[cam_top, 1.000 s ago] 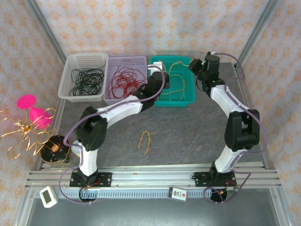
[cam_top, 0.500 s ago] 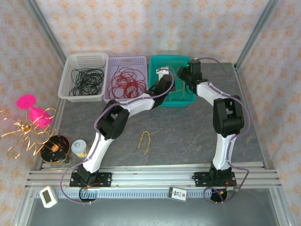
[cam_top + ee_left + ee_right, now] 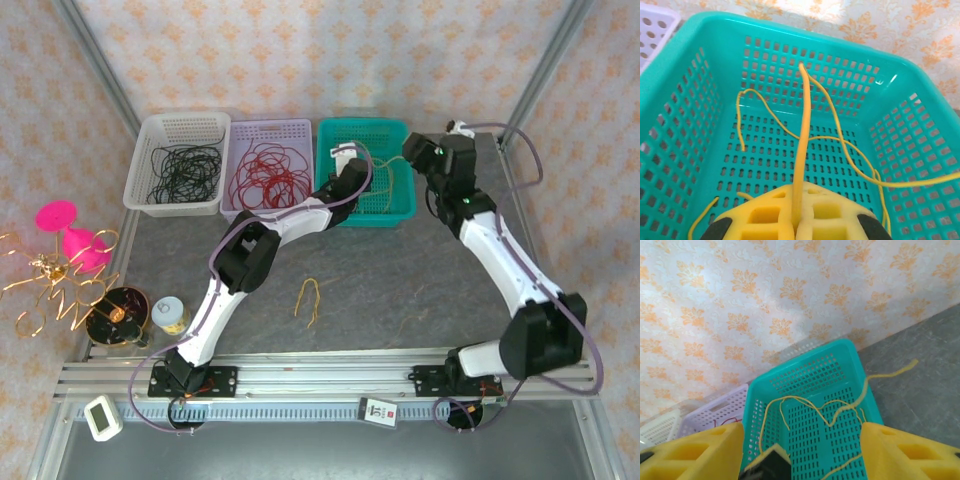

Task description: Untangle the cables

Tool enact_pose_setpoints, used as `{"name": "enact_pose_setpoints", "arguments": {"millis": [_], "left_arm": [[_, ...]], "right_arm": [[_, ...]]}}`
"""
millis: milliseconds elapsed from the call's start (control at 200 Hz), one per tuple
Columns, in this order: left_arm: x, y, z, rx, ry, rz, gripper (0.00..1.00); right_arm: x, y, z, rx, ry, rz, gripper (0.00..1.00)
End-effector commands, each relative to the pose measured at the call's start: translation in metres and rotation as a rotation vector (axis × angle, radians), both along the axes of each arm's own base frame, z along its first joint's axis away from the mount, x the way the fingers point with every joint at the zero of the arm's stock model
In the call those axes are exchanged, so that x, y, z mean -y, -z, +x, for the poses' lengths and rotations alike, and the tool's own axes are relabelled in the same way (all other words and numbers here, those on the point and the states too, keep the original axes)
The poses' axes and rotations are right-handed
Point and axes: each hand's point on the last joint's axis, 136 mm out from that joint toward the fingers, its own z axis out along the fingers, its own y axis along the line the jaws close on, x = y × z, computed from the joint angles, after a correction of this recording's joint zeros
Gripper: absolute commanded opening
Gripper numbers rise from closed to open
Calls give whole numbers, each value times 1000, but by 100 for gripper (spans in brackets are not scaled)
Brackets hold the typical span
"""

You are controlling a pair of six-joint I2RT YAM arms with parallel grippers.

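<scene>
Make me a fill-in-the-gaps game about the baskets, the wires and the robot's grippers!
1. The thin cable pinched in the left gripper is ____.
2. The pale purple plastic basket holds cables that are ____.
3. The white plastic basket holds thin wires that are ____.
4. The right gripper is ____, with nothing between its fingers.
Missing words: yellow; red; black; open.

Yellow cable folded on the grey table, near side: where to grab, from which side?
Probably pinch the folded yellow cable at its hairpin bend, the far end, coming straight down: it lies flat on the grey table, and both strands meet there.
</scene>
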Motion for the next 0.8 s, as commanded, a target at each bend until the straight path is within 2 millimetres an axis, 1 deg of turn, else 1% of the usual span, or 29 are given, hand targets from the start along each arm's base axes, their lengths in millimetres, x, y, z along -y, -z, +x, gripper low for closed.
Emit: {"name": "enact_pose_setpoints", "arguments": {"millis": [0,130,160,195,265,335,360,370,390,445,501,546,606,671,791], "left_arm": [[-3,-16,-1,24,-14,-36,0],[27,-51,-11,63,160,-150,0],[32,-59,-13,73,191,-168,0],[34,-68,-16,82,198,-177,0],[22,-87,-19,104,150,-153,0],[6,-106,-24,135,97,-132,0],[1,-112,-27,149,90,-128,0],[-2,-115,-28,153,86,-125,0],[-5,-120,-30,162,82,-122,0],[-11,-133,-36,186,81,-118,0],[-14,-149,-43,207,94,-118,0],[-18,-158,-48,217,98,-112,0],[-25,-168,-53,231,92,-98,0],[-36,-176,-56,240,51,-50,0],[-62,-178,-56,226,-66,83,0]], "right_arm": [[10,51,-16,-122,23,-17,62],[22,62,-29,-140,44,-25,63],[25,63,-30,-143,46,-27,63],[26,64,-32,-146,46,-28,63],[32,61,-36,-146,56,-28,62],[37,49,-44,-116,69,-24,62],[38,51,-45,-117,75,-25,62],[39,42,-49,-94,78,-21,62],[41,36,-52,-78,82,-17,62],[45,26,-61,-49,90,-17,62],[47,20,-71,-29,94,-22,63],[50,16,-79,-16,101,-28,63],[55,17,-89,-19,112,-42,63],[58,19,-97,-29,122,-55,64],[61,25,-109,-56,125,-62,64]]}}
